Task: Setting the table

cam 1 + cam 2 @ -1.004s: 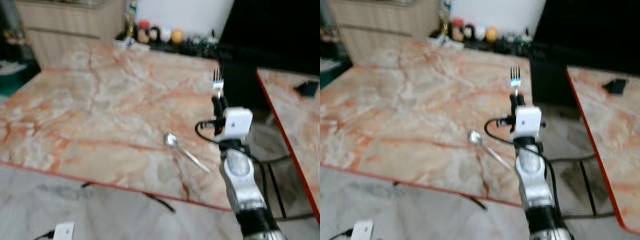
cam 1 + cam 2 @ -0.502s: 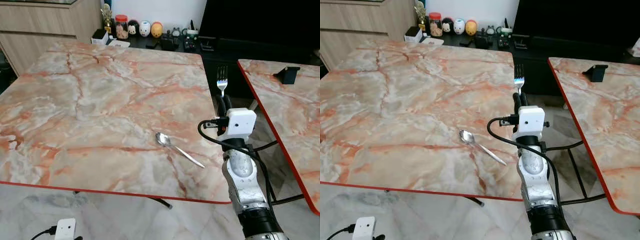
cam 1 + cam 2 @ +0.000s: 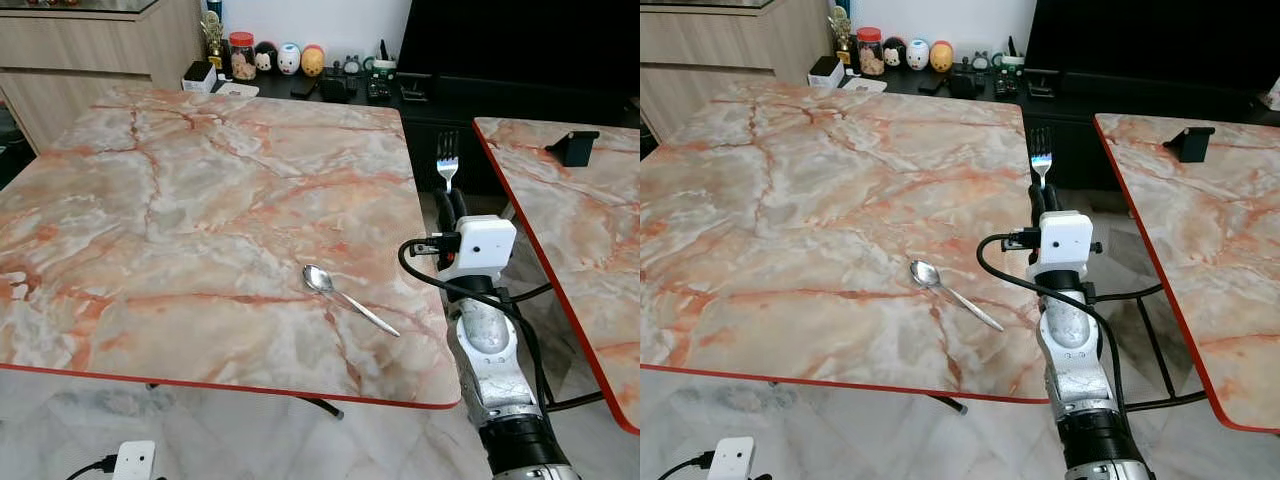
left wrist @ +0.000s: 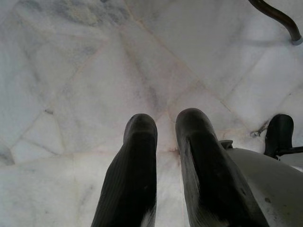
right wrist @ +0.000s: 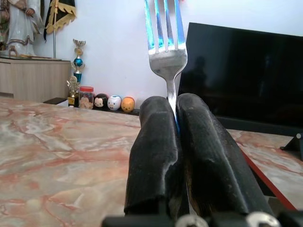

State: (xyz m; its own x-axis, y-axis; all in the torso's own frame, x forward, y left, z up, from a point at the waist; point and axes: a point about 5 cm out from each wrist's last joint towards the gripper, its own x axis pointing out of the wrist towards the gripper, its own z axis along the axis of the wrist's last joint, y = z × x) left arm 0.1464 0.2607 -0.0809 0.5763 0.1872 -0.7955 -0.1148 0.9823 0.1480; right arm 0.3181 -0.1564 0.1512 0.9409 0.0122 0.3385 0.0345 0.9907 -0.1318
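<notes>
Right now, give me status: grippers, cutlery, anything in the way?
Right gripper shut on silver metal fork, upright beside table's right edge. Left gripper idle over floor. Silver metal spoon lies on pink marble table. Nothing blocking.

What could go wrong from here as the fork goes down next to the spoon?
1. The right gripper pinches the fork only by its upper handle, tines up, so it may pivot or slip as the wrist tilts.
2. The gripper sits at the near right edge of the marble table, over the gap to the next table; a dropped fork could fall to the floor.
3. The spoon lies loose close by, so a low sweep might knock it askew.
</notes>
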